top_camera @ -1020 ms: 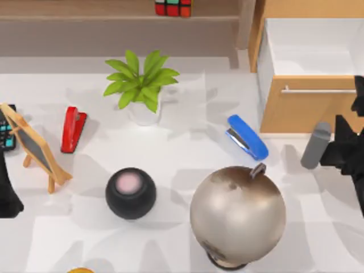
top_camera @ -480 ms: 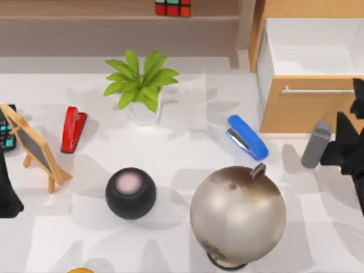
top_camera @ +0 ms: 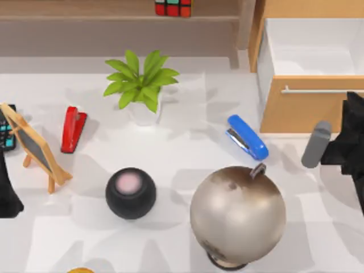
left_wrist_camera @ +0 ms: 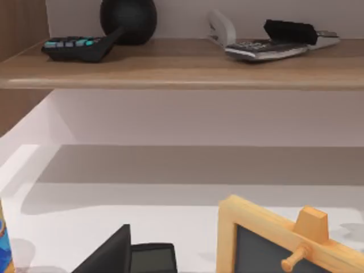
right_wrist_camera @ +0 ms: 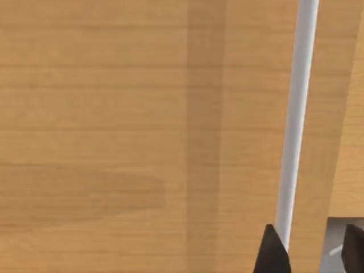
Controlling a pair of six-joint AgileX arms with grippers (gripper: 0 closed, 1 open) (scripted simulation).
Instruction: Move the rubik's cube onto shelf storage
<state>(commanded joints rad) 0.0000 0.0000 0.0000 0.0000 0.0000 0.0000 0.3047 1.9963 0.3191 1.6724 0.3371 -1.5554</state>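
The rubik's cube (top_camera: 173, 7) stands on the shelf storage (top_camera: 85, 17), the long light-wood board along the back of the table, near its right-hand upright. No gripper touches it. My right gripper (top_camera: 354, 108) hovers far from the cube at the table's right edge, in front of the drawer cabinet (top_camera: 307, 108). In the right wrist view my right gripper (right_wrist_camera: 310, 250) is open with nothing held, its dark fingertips (right_wrist_camera: 273, 253) close to the cabinet's metal bar handle (right_wrist_camera: 296, 114). My left arm (top_camera: 7, 196) is parked at the left edge.
On the table are a potted plant (top_camera: 142, 85), red stapler (top_camera: 73, 128), blue stapler (top_camera: 247, 137), black speaker ball (top_camera: 130, 193), large globe (top_camera: 238, 215) and small easel chalkboard (top_camera: 35, 147). The left wrist view faces a shelf board (left_wrist_camera: 182, 71) bearing calculators.
My right gripper's fingers have drawn closer together. The cube and everything else have stayed put.
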